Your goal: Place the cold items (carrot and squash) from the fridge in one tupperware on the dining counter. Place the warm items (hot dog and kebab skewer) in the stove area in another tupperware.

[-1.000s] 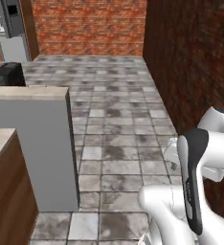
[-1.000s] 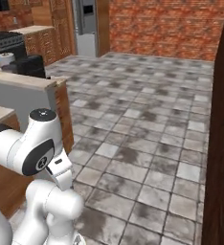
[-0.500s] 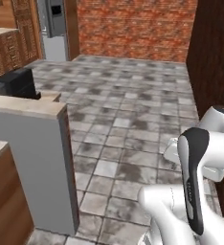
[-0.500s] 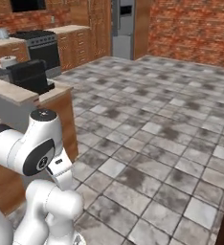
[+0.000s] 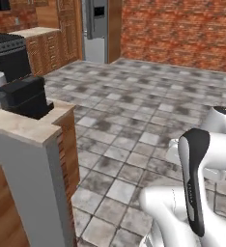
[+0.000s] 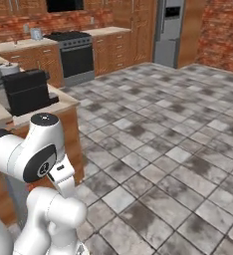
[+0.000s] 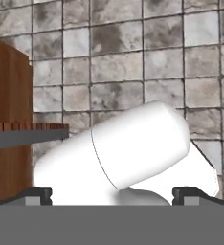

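While the gripper (image 7: 111,195) stands spread and empty, the task looks barely begun.
No carrot, squash, hot dog, kebab skewer or tupperware can be made out, so nothing is judged placed yet and both sortings remain. The steel fridge (image 6: 168,31) stands shut at the far wall across the tiled floor (image 5: 148,106), its grey doors tall between wooden cabinets; the cold items are presumably inside. The black stove (image 6: 74,56) sits along the left cabinets, well apart from it. Nearby, a surface (image 5: 25,128) carries a dark boxy appliance (image 5: 25,96).
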{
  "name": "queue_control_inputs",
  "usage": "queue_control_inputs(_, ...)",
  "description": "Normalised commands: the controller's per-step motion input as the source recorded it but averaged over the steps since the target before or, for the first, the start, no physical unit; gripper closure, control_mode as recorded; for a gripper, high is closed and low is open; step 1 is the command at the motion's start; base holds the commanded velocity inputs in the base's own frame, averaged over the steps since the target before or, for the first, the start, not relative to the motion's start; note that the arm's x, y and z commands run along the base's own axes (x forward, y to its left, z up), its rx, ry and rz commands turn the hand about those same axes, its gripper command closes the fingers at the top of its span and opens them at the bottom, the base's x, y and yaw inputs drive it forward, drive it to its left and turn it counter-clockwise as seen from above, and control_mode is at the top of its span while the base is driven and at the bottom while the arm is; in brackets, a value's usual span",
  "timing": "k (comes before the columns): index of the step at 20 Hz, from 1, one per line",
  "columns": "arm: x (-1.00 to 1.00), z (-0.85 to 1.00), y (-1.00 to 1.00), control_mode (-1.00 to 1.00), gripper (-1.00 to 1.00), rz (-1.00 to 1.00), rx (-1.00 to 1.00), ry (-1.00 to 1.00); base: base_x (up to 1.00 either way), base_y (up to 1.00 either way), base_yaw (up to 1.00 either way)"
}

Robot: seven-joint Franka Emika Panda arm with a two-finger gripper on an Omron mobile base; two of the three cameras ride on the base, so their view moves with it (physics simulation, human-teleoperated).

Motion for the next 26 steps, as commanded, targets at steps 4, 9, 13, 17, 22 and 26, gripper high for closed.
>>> queue_control_inputs(4, 0.0, 0.0, 0.0, 1.0, -1.0, 0.0, 0.0, 0.0, 0.92, -0.85, 0.35)
queue_control_inputs(9, 0.0, 0.0, 0.0, 1.0, -1.0, 0.0, 0.0, 0.0, 0.8, -0.91, 0.33)
queue_control_inputs(13, 0.0, 0.0, 0.0, 1.0, -1.0, 0.0, 0.0, 0.0, 0.81, -0.93, 0.32)
queue_control_inputs(17, 0.0, 0.0, 0.0, 1.0, -1.0, 0.0, 0.0, 0.0, 0.8, -0.92, 0.33)
queue_control_inputs(22, 0.0, 0.0, 0.0, 1.0, -1.0, 0.0, 0.0, 0.0, 0.83, -0.91, 0.34)
queue_control_inputs(26, 0.0, 0.0, 0.0, 1.0, -1.0, 0.0, 0.0, 0.0, 0.95, -0.79, 0.4)
